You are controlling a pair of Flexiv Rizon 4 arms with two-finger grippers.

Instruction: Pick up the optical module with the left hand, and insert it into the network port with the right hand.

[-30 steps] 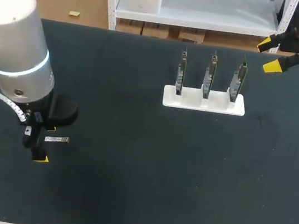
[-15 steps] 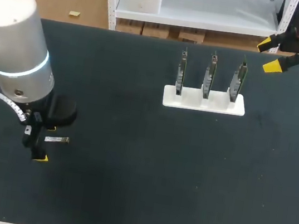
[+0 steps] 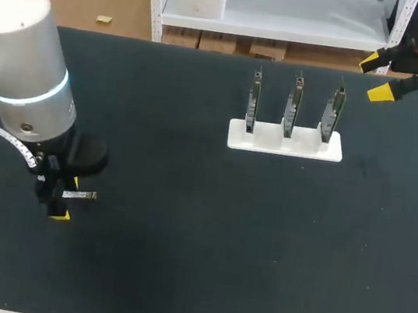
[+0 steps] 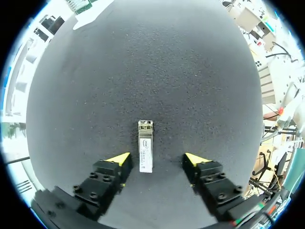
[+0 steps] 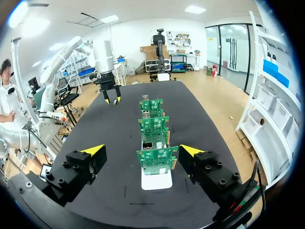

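Near left: my left gripper (image 3: 66, 198) sits low on the dark matte table (image 3: 177, 262), fingers spread wide. The optical module (image 4: 145, 152) lies flat between them, ungripped. Far right: a white stand (image 3: 285, 143) with three upright circuit boards (image 3: 292, 104). Beyond it, my right gripper (image 3: 376, 77) is open and empty.

1 optical module (image 4: 145, 151), 3 circuit boards (image 3: 294, 105) w/ prob. 1 port (image 5: 148, 145) each, 1 white stand (image 3: 259, 139).
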